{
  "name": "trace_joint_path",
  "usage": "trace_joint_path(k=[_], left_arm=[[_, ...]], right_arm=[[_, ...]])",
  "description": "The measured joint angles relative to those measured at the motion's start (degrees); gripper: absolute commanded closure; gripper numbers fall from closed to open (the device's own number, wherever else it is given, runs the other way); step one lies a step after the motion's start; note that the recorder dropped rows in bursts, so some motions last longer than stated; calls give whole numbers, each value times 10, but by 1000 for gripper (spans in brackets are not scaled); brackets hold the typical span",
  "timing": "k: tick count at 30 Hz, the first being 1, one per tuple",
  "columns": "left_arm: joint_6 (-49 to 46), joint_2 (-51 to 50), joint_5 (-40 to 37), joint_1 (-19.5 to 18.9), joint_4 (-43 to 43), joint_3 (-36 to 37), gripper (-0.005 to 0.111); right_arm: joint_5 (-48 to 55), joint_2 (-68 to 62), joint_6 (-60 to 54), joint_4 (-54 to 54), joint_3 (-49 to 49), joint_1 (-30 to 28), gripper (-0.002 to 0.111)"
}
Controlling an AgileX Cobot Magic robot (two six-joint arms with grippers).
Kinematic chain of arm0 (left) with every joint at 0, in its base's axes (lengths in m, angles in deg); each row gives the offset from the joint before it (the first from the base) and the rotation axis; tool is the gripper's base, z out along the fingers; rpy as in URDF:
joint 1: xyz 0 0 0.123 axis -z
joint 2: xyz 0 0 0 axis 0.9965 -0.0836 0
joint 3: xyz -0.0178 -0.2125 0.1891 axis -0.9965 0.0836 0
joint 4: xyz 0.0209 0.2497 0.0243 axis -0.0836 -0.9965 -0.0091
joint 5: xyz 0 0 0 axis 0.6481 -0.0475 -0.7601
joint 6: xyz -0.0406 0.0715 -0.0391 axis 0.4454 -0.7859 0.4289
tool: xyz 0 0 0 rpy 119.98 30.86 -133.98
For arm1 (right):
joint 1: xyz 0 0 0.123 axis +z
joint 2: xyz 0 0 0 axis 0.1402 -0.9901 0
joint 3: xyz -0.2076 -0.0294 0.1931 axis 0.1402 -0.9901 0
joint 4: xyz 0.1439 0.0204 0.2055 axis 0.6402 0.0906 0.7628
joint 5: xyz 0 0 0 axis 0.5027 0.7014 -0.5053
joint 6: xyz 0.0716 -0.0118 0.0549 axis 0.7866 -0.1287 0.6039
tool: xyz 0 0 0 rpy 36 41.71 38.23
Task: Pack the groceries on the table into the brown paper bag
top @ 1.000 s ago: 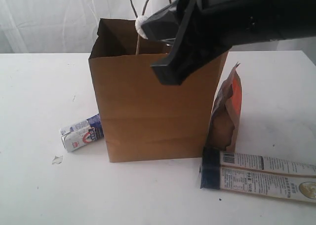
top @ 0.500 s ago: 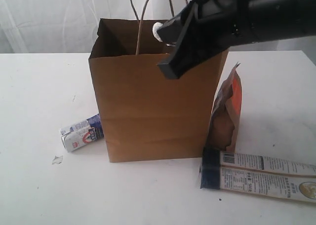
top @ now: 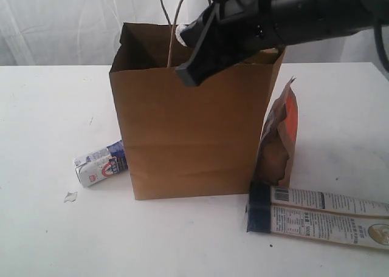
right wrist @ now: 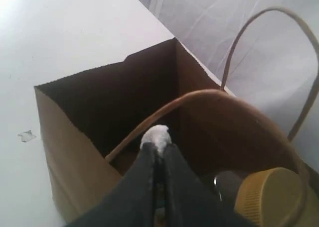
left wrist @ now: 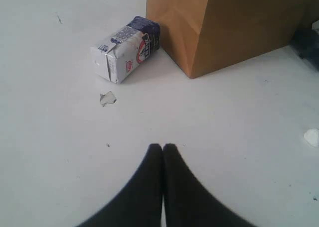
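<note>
- We are seeing the brown paper bag point(top: 188, 131) standing upright at the centre of the exterior view, on the white tabletop point(top: 48, 107).
- The right gripper point(right wrist: 158, 150) is hovering over the bag's open mouth with its fingers pressed together. A small white lump is showing at the tips, and we cannot tell what it is.
- The gold-lidded jar point(right wrist: 271, 194) is sitting inside the bag.
- The left gripper point(left wrist: 162, 148) is hanging closed and empty above bare tabletop.
- The small white-blue carton point(top: 100, 163) is lying at the bag's lower left.
- The brown-orange pouch point(top: 281, 143) is standing against the bag's right side.
- The long white-blue packet point(top: 322, 218) is lying flat at lower right.
</note>
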Motion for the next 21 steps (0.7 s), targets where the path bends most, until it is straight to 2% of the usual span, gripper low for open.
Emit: trace_joint_path(k=[15, 17, 21], left_arm=[[0, 0, 0, 0, 0, 0, 107], [0, 0, 0, 0, 0, 0, 107], [0, 0, 0, 0, 0, 0, 107]], right_arm=[[6, -20, 1, -14, 1, 0, 106], [6, -20, 8, -15, 1, 0, 98], [8, -20, 21, -15, 1, 0, 72]])
